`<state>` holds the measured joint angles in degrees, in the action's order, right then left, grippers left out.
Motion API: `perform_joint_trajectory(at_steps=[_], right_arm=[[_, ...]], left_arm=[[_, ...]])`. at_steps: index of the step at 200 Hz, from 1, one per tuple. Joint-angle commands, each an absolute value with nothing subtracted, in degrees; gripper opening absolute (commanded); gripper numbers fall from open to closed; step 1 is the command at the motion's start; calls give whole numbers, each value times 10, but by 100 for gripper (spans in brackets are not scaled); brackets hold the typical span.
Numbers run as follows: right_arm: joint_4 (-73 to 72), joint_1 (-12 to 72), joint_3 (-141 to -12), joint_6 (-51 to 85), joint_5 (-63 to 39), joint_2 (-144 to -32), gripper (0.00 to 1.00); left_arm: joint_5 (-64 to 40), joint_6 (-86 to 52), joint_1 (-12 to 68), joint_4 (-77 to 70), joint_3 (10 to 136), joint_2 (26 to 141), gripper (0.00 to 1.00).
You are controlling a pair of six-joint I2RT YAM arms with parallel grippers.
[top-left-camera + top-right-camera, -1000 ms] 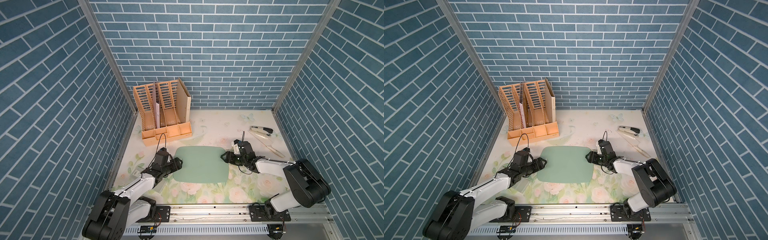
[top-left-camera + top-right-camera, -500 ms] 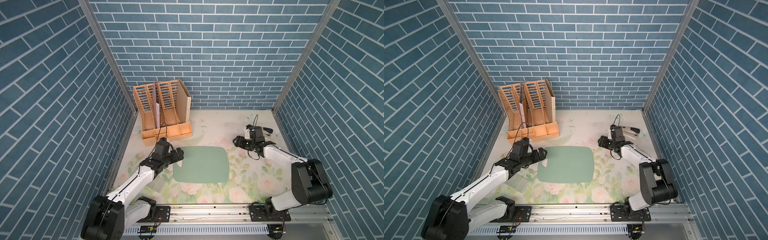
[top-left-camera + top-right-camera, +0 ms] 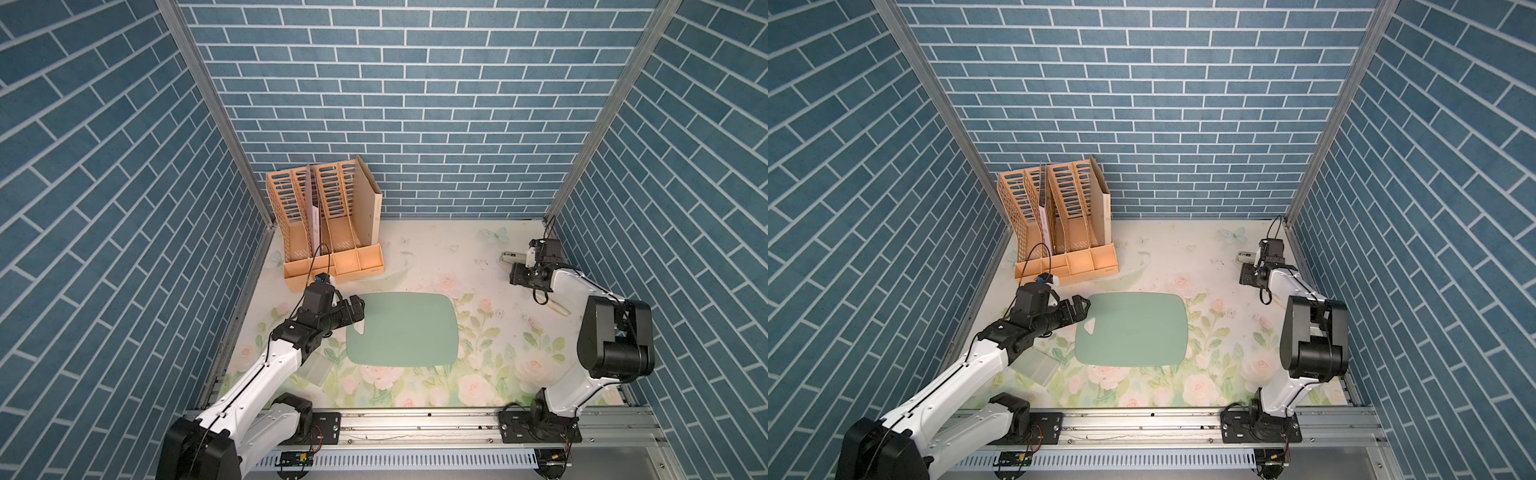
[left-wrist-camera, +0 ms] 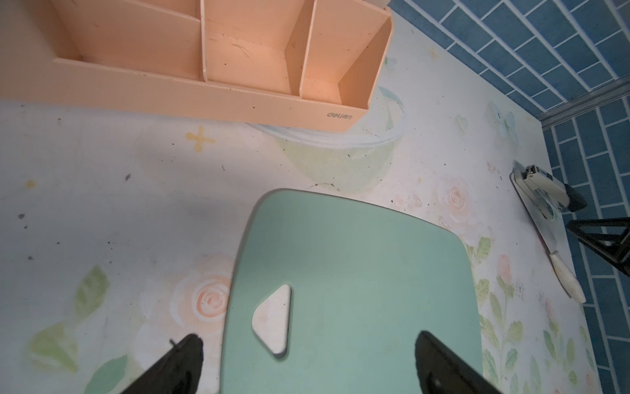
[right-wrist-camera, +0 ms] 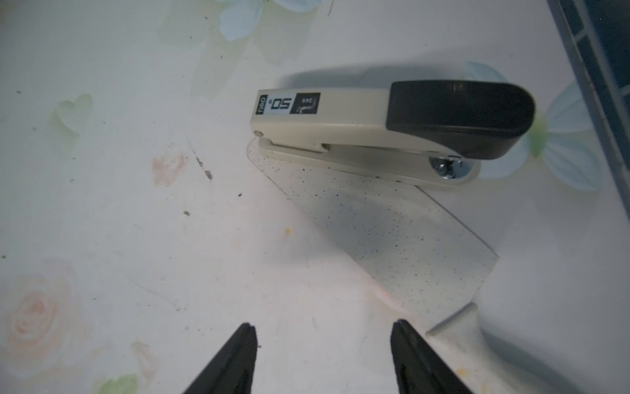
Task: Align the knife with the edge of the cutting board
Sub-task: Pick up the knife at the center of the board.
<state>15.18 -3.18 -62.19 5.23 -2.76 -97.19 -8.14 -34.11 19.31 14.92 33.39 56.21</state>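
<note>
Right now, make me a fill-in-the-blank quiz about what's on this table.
The knife touches the ____ with its blade tip.
The hole in the cutting board is a rounded ____.
The left gripper stands ____, holding nothing.
The right gripper is empty, nearest the knife's ____.
Missing words: stapler, triangle, open, handle.

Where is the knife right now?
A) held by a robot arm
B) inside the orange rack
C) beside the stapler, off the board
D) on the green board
C: the knife lies flat with its blade end at the stapler, well apart from the cutting board, and nothing grips it.
</note>
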Motion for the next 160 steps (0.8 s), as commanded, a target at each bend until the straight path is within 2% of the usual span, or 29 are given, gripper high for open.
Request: perform_joint_trajectory(at_steps=[1,45,109,160], right_arm=[[189,-39,-644,-59,9,-985,72],[171,-65,-623,-100,22,-989,76],[186,-129,-620,-156,-7,-1016,71],[178,-134,-595,-162,-40,-1026,70]], left_arm=[[-90,-330,195,152,320,555,100],[-93,-331,195,130,297,570,100],[-101,-325,195,117,295,568,100],[-112,-322,195,111,294,567,99]])
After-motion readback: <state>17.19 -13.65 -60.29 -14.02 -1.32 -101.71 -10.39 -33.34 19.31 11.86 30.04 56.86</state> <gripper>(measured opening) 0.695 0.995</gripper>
